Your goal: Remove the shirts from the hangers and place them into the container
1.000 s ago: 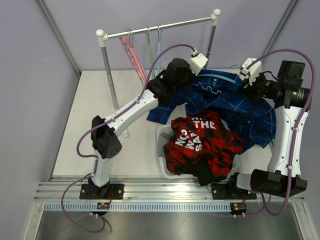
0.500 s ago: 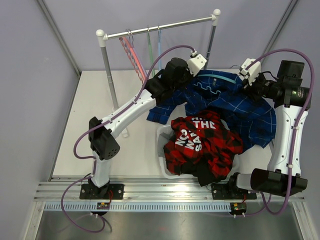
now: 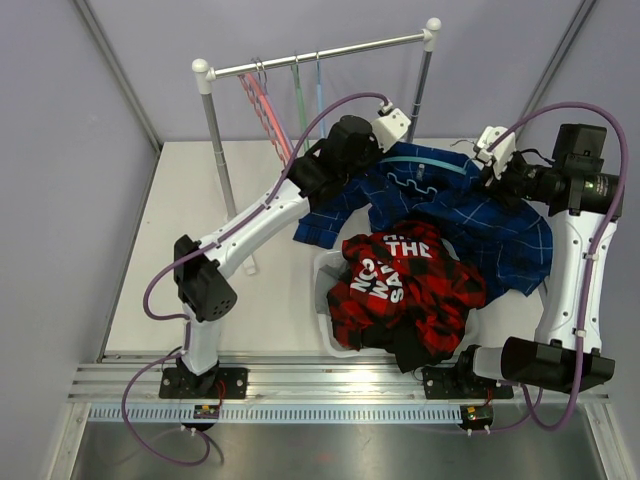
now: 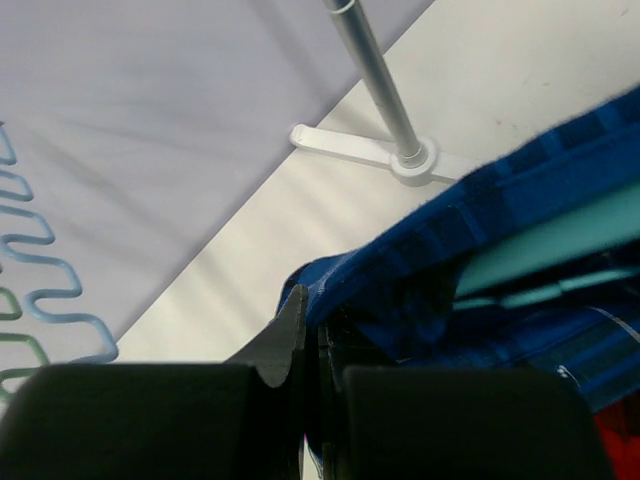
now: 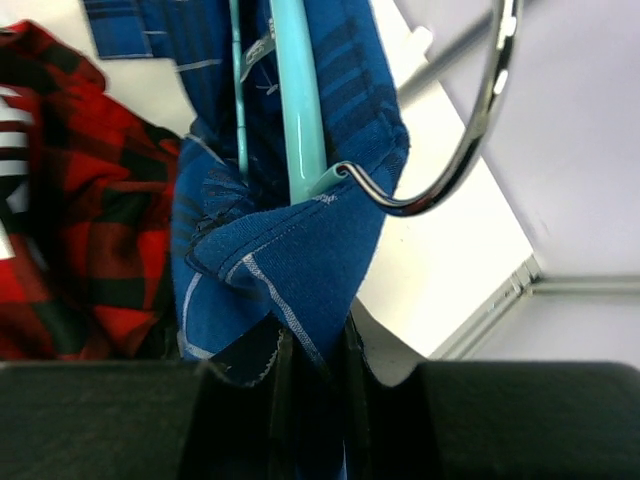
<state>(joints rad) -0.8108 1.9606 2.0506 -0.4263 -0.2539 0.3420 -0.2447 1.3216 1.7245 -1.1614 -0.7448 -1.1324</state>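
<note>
The blue plaid shirt is held up between my grippers over the far right of the table, behind the container and not in it. I can see the teal hanger inside its collar, with the metal hook sticking out. My right gripper has its fingers pinched on a bunched fold of this shirt just below the hook. My left gripper is at the shirt's other shoulder, its fingers pressed together with the cloth's edge caught at their tips. Nearer to me, the red-and-black plaid shirt fills the white container, and a dark shirt shows under its near edge. At the back, pink, green and blue hangers hang bare on the rail.
</note>
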